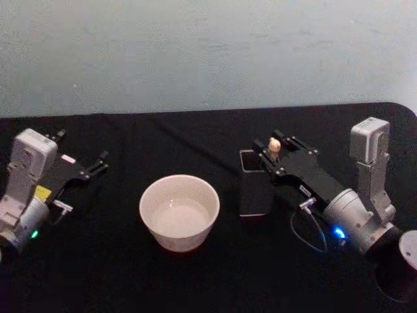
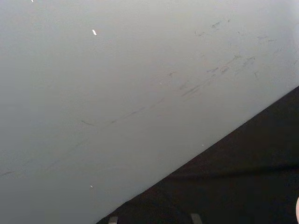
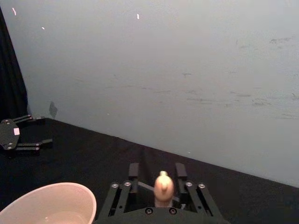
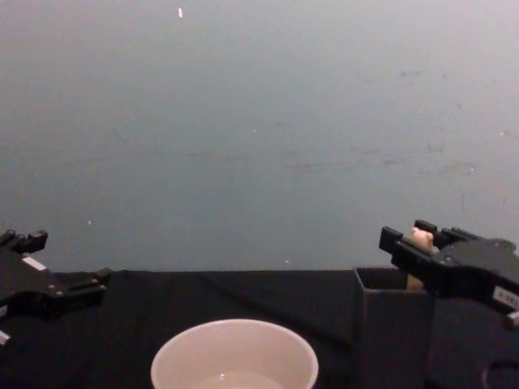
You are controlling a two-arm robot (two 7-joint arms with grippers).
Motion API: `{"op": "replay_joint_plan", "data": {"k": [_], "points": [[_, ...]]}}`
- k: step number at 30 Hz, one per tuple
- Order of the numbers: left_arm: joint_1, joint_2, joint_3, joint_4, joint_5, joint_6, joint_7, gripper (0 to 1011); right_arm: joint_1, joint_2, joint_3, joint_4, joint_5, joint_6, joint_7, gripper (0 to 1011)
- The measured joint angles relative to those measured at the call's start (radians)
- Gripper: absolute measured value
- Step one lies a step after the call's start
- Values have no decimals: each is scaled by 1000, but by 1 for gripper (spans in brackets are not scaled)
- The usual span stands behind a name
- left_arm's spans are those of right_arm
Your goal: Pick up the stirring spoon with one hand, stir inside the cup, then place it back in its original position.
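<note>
The stirring spoon stands in the dark grey square holder [image 1: 255, 190], its original position, to the right of the cup. Its beige bear-head knob [image 1: 275, 145] [image 3: 163, 187] [image 4: 420, 237] and the upper part of its handle poke out above the rim. My right gripper [image 1: 275, 141] [image 3: 157, 169] [image 4: 409, 233] is open, with one finger on each side of the knob and a small gap to it. The cream-white cup [image 1: 179, 212] [image 3: 46, 205] [image 4: 235, 356] sits mid-table, apart from both grippers. My left gripper [image 1: 96, 164] [image 4: 65, 259] [image 3: 41, 131] rests open at the far left, over the table.
The table [image 1: 117, 274] wears a black cloth and ends at a pale wall [image 1: 208, 52] behind. A grey round joint of my right arm sits at the right edge. Bare cloth lies between the cup and my left gripper.
</note>
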Motion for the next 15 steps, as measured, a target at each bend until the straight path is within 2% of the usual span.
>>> {"op": "replay_joint_plan", "data": {"k": [7, 11, 12, 15], "points": [[0, 0, 0, 0, 0, 0, 0, 1001, 0, 1, 0, 0, 1, -1, 1, 708], [0, 0, 0, 0, 0, 0, 0, 1001, 0, 1, 0, 0, 1, -1, 1, 807], [0, 0, 0, 0, 0, 0, 0, 1001, 0, 1, 0, 0, 1, -1, 1, 861], [0, 0, 0, 0, 0, 0, 0, 1001, 0, 1, 0, 0, 1, -1, 1, 912]]}}
